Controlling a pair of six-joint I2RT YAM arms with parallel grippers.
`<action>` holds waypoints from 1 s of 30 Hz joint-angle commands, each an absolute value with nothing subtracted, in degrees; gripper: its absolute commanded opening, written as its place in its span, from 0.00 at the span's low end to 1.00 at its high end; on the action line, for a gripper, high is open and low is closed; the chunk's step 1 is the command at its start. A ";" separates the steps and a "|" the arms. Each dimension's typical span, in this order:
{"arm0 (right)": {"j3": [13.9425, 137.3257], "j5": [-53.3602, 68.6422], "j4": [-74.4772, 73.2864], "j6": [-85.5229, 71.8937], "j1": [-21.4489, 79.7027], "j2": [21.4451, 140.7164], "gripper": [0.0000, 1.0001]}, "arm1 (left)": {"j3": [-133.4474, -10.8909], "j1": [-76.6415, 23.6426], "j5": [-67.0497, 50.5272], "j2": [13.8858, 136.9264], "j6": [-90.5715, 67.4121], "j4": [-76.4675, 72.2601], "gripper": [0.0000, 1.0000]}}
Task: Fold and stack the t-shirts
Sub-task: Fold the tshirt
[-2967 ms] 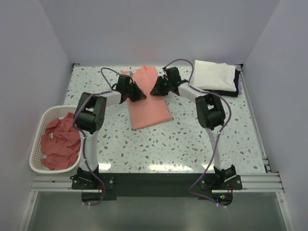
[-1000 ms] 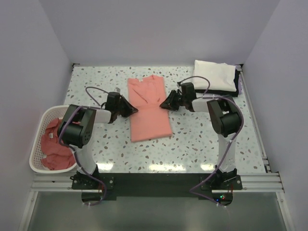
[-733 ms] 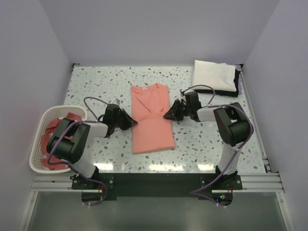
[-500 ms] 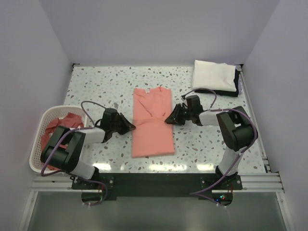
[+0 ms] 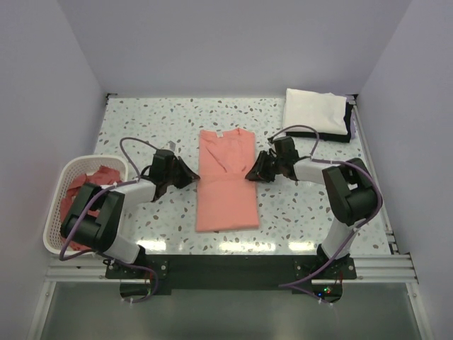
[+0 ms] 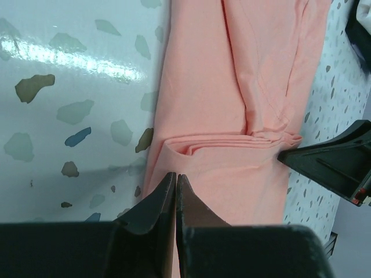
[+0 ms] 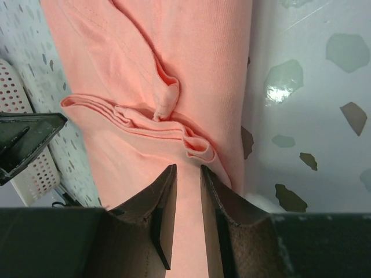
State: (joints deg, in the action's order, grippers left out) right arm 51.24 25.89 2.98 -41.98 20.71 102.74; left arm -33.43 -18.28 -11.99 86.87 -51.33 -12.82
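- Fingers of the left gripper (image 6: 175, 180) are being held pressed together at the left edge of the t-shirt (image 6: 232, 87); whether cloth is being nipped between them cannot be told.
- Fingers of the right gripper (image 7: 188, 171) are being kept slightly apart at the shirt's right edge, just beside a bunched crosswise pleat (image 7: 127, 116).
- The t-shirt is being laid flat in the middle of the table (image 5: 141, 120), its sides folded in to a long strip.
- The lengthwise fold is being judged done. The crosswise fold and the stacking are being left, and more t-shirts (image 5: 73, 190) are being kept crumpled in the basket (image 5: 53, 219).
- Both arms are being held low and stretched inward, with the grippers facing each other across the shirt's middle.
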 commanded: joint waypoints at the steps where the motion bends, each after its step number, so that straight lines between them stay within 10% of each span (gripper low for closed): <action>1: 53.70 23.64 0.62 -40.43 20.57 98.88 0.27 | -35.16 -18.19 -12.83 86.93 -49.75 -14.50 0.08; 30: 55.54 19.51 -4.83 -38.67 19.16 99.15 0.28 | -38.40 -18.11 -8.00 91.23 -49.75 -10.91 0.08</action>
